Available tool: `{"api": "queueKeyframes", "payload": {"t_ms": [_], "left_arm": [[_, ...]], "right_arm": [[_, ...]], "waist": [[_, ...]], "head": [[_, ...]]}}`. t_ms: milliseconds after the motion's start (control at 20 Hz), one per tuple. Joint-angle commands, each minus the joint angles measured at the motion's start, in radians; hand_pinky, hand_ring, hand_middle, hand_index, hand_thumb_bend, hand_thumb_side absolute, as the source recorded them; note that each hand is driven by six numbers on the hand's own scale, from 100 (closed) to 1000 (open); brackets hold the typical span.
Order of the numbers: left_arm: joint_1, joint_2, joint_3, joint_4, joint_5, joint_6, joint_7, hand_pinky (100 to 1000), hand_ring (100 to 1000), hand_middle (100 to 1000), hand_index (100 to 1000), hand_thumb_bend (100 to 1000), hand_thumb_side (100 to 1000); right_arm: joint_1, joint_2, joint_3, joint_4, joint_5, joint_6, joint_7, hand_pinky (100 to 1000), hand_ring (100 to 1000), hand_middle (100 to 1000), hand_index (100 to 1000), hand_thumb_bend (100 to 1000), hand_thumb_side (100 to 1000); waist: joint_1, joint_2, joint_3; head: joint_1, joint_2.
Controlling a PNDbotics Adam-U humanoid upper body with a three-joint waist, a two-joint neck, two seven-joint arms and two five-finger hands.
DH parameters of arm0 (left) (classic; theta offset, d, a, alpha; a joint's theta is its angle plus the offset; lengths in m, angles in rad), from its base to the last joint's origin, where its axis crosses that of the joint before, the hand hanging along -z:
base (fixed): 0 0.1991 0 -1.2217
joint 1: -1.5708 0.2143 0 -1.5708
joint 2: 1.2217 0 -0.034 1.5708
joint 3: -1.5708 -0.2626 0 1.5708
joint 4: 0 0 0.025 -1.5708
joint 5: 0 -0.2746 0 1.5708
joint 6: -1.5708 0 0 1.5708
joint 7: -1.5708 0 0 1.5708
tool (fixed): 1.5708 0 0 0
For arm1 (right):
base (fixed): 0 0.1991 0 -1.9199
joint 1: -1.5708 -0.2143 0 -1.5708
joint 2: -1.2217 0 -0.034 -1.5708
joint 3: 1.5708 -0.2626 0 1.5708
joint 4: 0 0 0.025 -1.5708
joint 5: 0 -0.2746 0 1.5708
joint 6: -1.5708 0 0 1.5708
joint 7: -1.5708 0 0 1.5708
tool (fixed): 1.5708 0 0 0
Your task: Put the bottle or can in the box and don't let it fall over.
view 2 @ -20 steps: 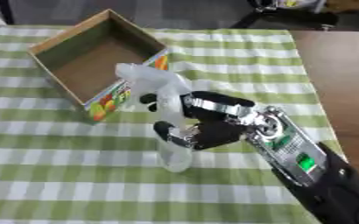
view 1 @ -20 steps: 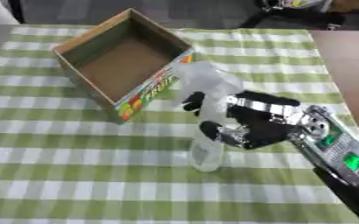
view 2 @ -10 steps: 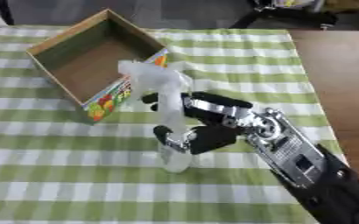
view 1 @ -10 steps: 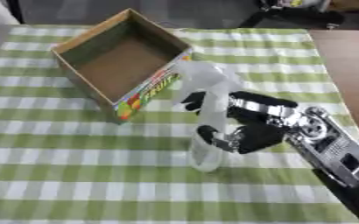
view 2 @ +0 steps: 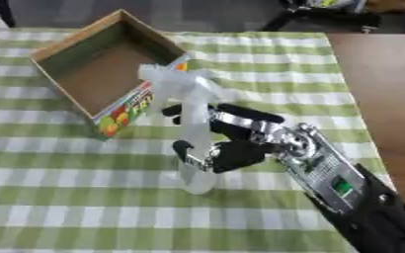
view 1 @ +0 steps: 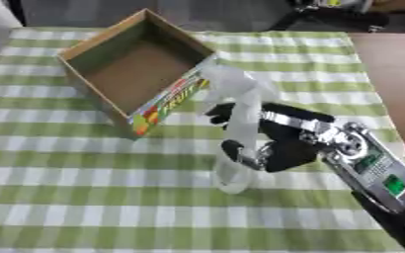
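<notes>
A clear plastic bottle (view 1: pixel 238 129) stands upright over the green checked cloth, its base near the middle of the view and its top close to the box's near corner. My right hand (view 1: pixel 278 143) reaches in from the lower right and has its black fingers and thumb open round the bottle's middle. The open cardboard box (view 1: pixel 94 50), with fruit pictures on its near side, sits at the upper left with nothing in it. The bottle is outside the box, just right of its near corner. My left hand shows in neither view.
The green and white checked cloth (view 1: pixel 85 188) covers the table. Bare brown tabletop (view 1: pixel 392 74) runs along the right side. Dark furniture legs (view 2: pixel 327 15) stand beyond the far edge.
The bottle and my right hand have hardly moved, with the hand still open. The box has stayed put.
</notes>
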Motion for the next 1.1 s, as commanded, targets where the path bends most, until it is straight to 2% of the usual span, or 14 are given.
{"api": "queueKeyframes", "payload": {"t_ms": [50, 600, 1100], "left_arm": [[-0.006, 0.01, 0.006, -0.013, -0.009, -0.001, -0.004, 937, 843, 945, 857, 120, 858], [-0.006, 0.007, 0.006, -0.013, -0.012, -0.002, -0.007, 939, 843, 946, 857, 119, 859], [-0.008, 0.004, 0.005, -0.013, -0.013, -0.003, -0.011, 940, 843, 947, 857, 118, 860]], "right_arm": [[-0.001, -0.009, -0.001, -0.023, -0.005, 0.012, 0.001, 970, 1000, 1000, 974, 100, 537], [0.02, 0.012, 0.01, -0.015, -0.001, 0.05, 0.005, 968, 1000, 1000, 975, 100, 526], [0.023, 0.035, 0.025, 0.043, 0.016, 0.043, 0.015, 967, 1000, 1000, 975, 100, 521]], "waist": [[0.004, -0.011, 0.001], [0.007, -0.001, 0.004], [0.009, 0.007, 0.007]], "head": [[-0.002, -0.015], [-0.002, -0.02], [-0.004, -0.027]]}}
